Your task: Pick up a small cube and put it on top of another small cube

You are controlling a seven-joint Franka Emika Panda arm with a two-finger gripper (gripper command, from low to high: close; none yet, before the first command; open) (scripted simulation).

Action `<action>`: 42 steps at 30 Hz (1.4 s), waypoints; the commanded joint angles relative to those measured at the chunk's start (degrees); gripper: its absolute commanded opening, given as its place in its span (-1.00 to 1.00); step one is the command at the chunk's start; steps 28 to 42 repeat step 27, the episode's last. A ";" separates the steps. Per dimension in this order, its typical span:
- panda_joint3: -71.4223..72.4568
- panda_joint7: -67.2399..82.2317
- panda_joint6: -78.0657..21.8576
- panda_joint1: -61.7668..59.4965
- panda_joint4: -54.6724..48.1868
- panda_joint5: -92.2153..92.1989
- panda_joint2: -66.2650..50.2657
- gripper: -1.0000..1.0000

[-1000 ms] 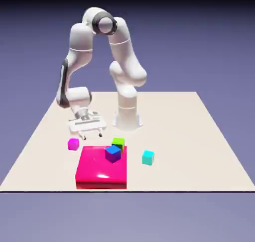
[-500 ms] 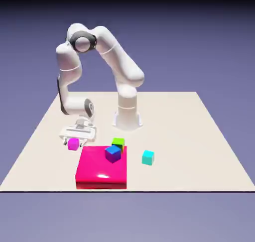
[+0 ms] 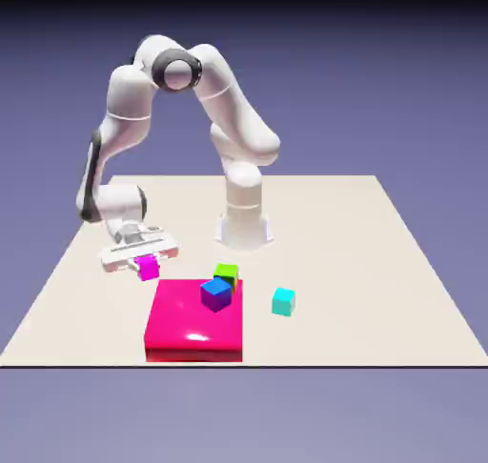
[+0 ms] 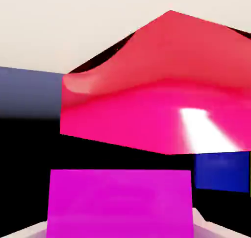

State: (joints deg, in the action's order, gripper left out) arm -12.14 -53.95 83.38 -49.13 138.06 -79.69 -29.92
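Magenta cube [image 3: 148, 269]: clamped in tool [image 3: 146, 260], tilted, near red block [image 3: 195, 318]; likely mid-pickup, next needs raising, then carrying over another cube

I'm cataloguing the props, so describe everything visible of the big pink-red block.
The pink-red block is a broad, low slab, its flat top square-looking, plain and glossy with a white highlight. It lies flat near the table's front edge, left of centre in the exterior view. The blue cube overlaps it there; contact is unclear.
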 commanded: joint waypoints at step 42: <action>-13.50 -8.05 -10.30 42.93 -20.35 24.15 -3.49 -1.00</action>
